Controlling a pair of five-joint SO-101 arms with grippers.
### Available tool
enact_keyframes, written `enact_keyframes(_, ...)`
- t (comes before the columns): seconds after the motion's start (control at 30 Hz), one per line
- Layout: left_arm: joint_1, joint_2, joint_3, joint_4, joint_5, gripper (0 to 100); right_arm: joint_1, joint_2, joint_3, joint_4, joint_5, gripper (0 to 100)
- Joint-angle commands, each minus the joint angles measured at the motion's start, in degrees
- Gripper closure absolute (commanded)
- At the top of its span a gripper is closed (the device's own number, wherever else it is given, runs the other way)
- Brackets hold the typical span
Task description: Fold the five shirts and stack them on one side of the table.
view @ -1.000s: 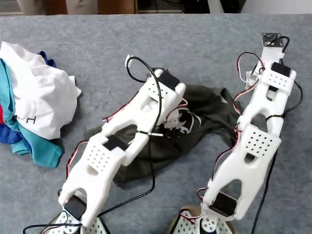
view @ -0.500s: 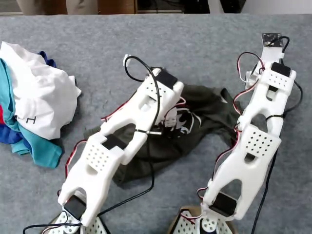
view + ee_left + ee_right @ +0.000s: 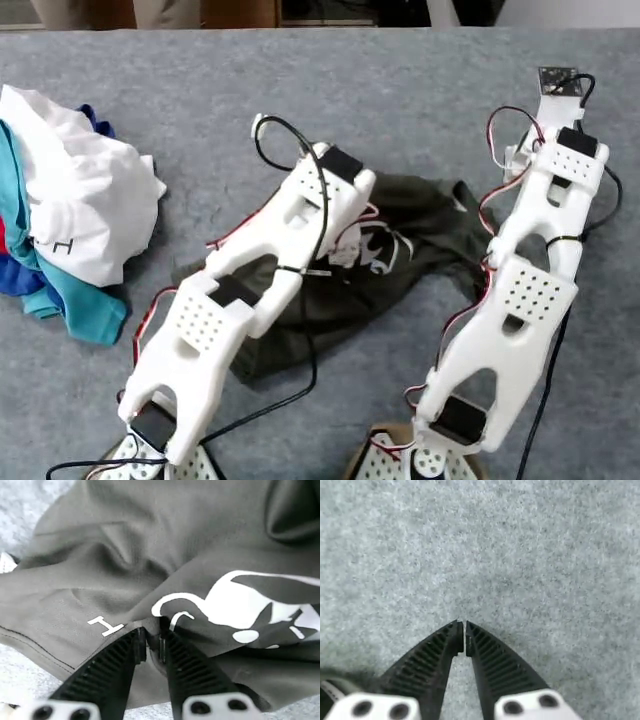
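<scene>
Dark shirt [image 3: 430, 230] crumpled, long axis near-left to far-right in high view, left claw [image 3: 151, 642] clamped on a fold, right claw [image 3: 465, 637] closed together above grey table [image 3: 530, 555]

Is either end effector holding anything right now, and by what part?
The left end effector pinches a fold of the dark shirt beside its white print. The right end effector is shut on nothing above the table.

dark shirt [image 3: 425, 230] mid-table, under an arm | shirt pile [image 3: 80, 210] at table edge
</scene>
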Motion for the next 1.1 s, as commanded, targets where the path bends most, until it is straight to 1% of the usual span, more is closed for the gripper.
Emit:
enact_keyframes(0.0,-0.09,-0.48,-0.62,0.79,0.35,94,0.84,-0.48,-2.95,0.44,-0.62,96.8)
enact_keyframes(0.17,-0.09,-0.48,-0.62,0.79,0.35,94,0.92,-0.48,-2.95,0.44,-0.62,96.8)
enact_keyframes(0.23,-0.09,-0.92,-0.62,0.79,0.18,97,0.92,-0.48,-2.95,0.44,-0.62,96.8)
enact_keyframes(0.3,0.0,-1.1,-0.79,0.7,-2.02,98,0.92,-0.48,-2.95,0.44,-0.62,96.8)
enact_keyframes(0.47,-1.05,-2.95,-6.86,0.88,-3.6,98,0.92,-0.48,-3.03,0.44,-0.62,96.8)
enact_keyframes(0.57,-1.14,-8.31,-9.85,0.88,-8.18,98,1.1,-0.75,-3.21,0.44,-0.88,96.8)
enact_keyframes(0.67,-1.85,-16.31,-10.64,0.88,-14.24,98,1.71,-1.01,-3.3,0.44,-0.97,96.8)
enact_keyframes(0.73,-3.6,-22.11,-10.64,0.88,-17.32,98,2.15,-1.63,-3.82,0.79,-0.97,96.8)
enact_keyframes(0.9,-10.37,-36.79,-10.64,0.88,-22.15,98,2.68,-6.55,-9.01,7.65,-0.53,96.5)
enact_keyframes(1.0,-15.12,-44.0,-10.55,0.88,-21.98,98,2.51,-9.45,-13.49,12.92,-0.88,95.6)
enact_keyframes(1.07,-18.11,-47.96,-9.93,0.88,-21.1,98,2.51,-11.21,-17.01,15.38,-0.53,89.6)
